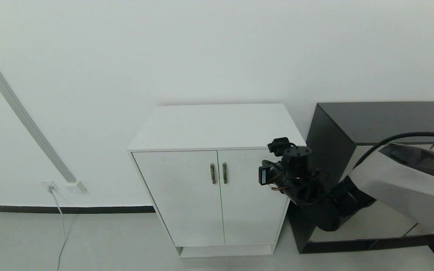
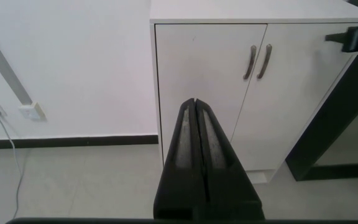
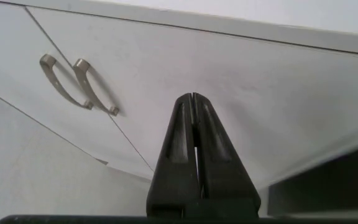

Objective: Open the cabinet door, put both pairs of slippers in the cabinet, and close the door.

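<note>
The white two-door cabinet of laminated board (image 1: 217, 126) is placed against the white wall (image 1: 217, 49), and both its doors are shut flush. Two slim curved bows of brushed metal, the left handle (image 1: 213, 173) and the right handle (image 1: 224, 172), are mounted upright just beside the middle seam. The doors are judged to be light and stiff, hinged at the outer edges, so little force is needed, but the pull must follow an arc. The handles are probably smooth and somewhat slippery. A hold across the middle of a bow, where a gap to the door is left, is advised.

The right gripper (image 3: 192, 96) is held near the front of the right door (image 1: 247, 218), its fingers pressed together with nothing between them. The left gripper (image 2: 195, 101) is found well apart from the cabinet front, likewise pinched together and empty.

A black low sideboard (image 1: 371, 116) stands just beside the cabinet on its right, and a wall socket with grey cable (image 1: 49, 185) is seen to its left.
</note>
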### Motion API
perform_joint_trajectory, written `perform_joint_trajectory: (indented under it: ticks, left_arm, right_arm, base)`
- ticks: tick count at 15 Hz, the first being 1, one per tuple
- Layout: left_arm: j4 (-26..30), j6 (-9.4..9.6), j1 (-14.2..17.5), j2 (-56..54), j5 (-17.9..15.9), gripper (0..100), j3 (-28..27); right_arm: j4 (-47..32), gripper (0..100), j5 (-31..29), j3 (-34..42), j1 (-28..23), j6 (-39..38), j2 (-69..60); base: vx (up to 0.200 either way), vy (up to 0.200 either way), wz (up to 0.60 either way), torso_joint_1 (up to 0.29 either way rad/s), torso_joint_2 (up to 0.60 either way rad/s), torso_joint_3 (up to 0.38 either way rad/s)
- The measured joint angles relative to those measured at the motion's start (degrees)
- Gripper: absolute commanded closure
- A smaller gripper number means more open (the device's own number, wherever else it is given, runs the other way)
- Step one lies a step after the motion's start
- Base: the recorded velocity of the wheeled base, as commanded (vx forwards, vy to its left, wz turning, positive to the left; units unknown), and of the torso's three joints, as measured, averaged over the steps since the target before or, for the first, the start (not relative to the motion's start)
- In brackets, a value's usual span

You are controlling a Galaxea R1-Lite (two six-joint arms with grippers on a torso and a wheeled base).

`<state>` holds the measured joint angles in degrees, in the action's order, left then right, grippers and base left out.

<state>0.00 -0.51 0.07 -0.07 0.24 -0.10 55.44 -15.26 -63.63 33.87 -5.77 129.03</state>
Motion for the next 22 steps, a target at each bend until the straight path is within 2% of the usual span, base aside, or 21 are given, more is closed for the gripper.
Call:
perform_joint_trajectory:
  ticks: [4,7,10,16,19,22]
  left_arm:
    - [0.0,0.02,-0.02,0.0,0.0,100,0.0]
    - [0.0,0.0,0.0,0.0,-0.02,100,0.0]
    - [0.0,0.0,0.0,0.0,-0.04,100,0.0]
    - [0.0,0.0,0.02,0.0,-0.02,100,0.0]
    - [0.0,-0.09,0.0,0.0,0.0,100,0.0]
    - [0.0,-0.09,0.0,0.0,0.0,100,0.0]
  right_arm:
    - [5.49,100,-1.21,14.63,-1.57,0.02,-9.31]
    - [10.19,100,-3.51,25.86,-4.73,0.0,-15.99]
    - [12.9,100,-4.22,35.77,-10.0,1.06,-24.0]
    - [12.68,100,-4.24,52.01,-19.21,3.63,-42.58]
    - [7.29,100,-3.89,56.14,-23.37,4.9,-53.24]
    - [-7.24,100,-3.51,57.08,-24.92,5.17,-66.44]
  base:
    - [0.0,0.0,0.0,0.0,0.0,0.0]
    - [0.0,0.0,0.0,0.0,0.0,0.0]
    - [0.0,0.0,0.0,0.0,0.0,0.0]
    - [0.0,0.0,0.0,0.0,0.0,0.0]
    - [0.0,0.0,0.0,0.0,0.0,0.0]
    - [0.0,0.0,0.0,0.0,0.0,0.0]
